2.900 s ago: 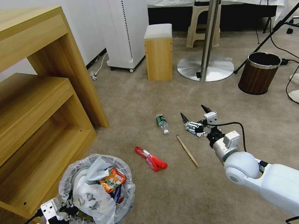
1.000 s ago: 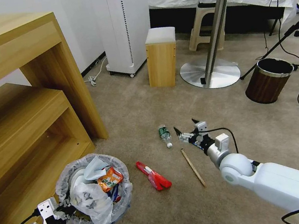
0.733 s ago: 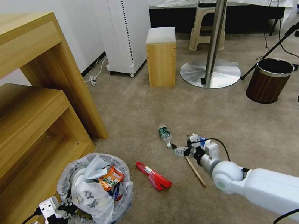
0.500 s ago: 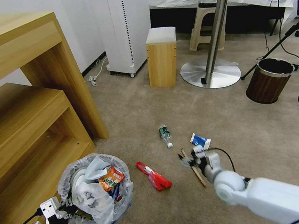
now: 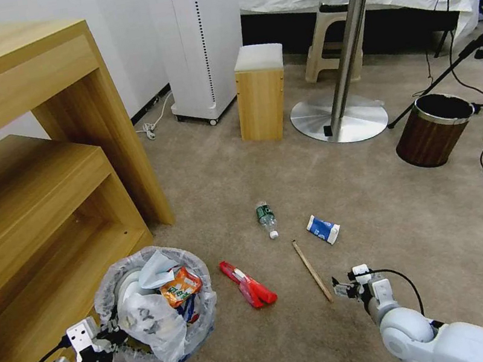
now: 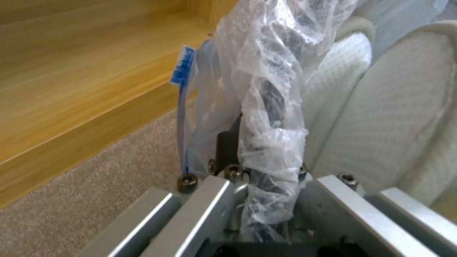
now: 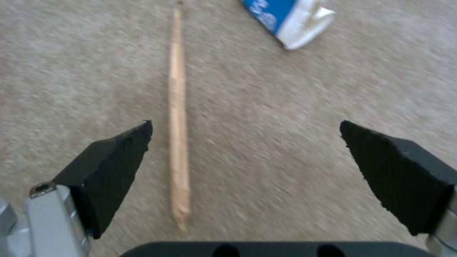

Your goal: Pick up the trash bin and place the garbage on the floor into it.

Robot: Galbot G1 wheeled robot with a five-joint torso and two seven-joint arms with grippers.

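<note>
The right gripper [image 5: 345,287] hangs low over the floor [image 5: 379,202] with its two dark fingers [image 7: 112,157] spread wide and nothing between them. The near end of the wooden stick [image 5: 311,263] lies just beside it; in the right wrist view the stick [image 7: 177,117] runs along the carpet close to one finger and well clear of the other. Beyond the stick's far end lie a blue-and-white wrapper [image 5: 324,229] and a small bottle [image 5: 266,219], and a red wrapper [image 5: 246,275] lies between the stick and the trash bin [image 5: 154,308]. The left gripper [image 5: 111,342] is clamped on the bin's bag-covered rim, seen in the left wrist view as crumpled translucent plastic [image 6: 266,117] pinched between the metal jaws. The bin stands beside the wooden shelf unit [image 5: 39,176], filled with white slippers [image 6: 390,117], an orange wrapper [image 5: 179,286] and a white plastic bag [image 5: 147,321]. A wood-grain bin [image 5: 435,129] stands well apart, near a round table's base [image 5: 342,119].
</note>
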